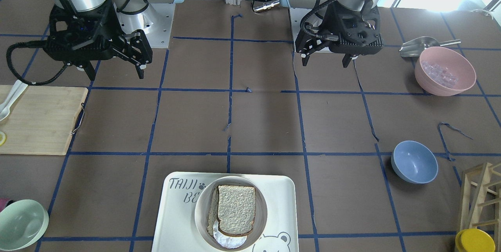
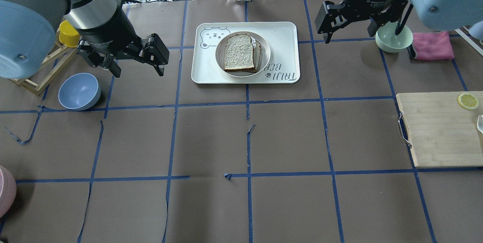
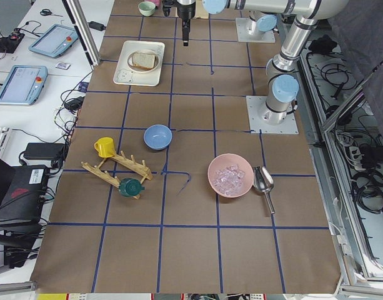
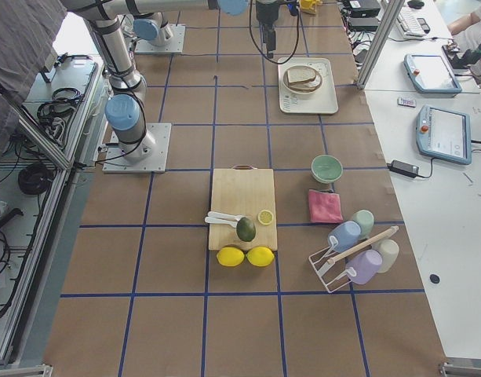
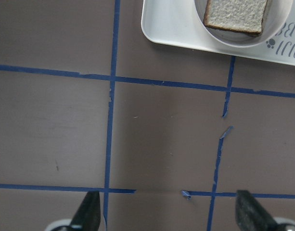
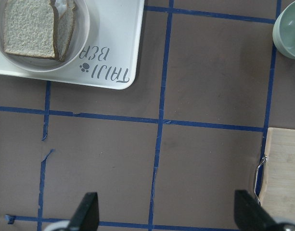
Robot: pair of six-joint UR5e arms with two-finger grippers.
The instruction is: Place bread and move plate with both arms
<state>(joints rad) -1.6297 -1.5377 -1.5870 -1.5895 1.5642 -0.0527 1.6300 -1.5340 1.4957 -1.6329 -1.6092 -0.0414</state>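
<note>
The bread [image 1: 236, 209] [image 2: 238, 51] lies on top in the round cream plate [image 1: 199, 215] [image 2: 266, 52]. A second slice and something white show partly under it. The plate stands on the "TAIJI BEAR" tray [image 1: 176, 220] [image 2: 281, 35]. My left gripper [image 2: 139, 73] [image 1: 326, 63] is open and empty, above the table left of the tray. My right gripper [image 2: 349, 38] [image 1: 116, 76] is open and empty, right of the tray. The left wrist view shows the bread [image 5: 236, 14], the right wrist view too [image 6: 29, 26].
A blue bowl [image 2: 79, 91] and a wooden rack with a yellow cup [image 2: 69, 33] are by my left gripper. A pale green bowl [image 2: 393, 39], pink cloth [image 2: 432, 45] and cutting board [image 2: 441, 128] are on the right. A pink bowl [image 1: 445, 71] holds ice.
</note>
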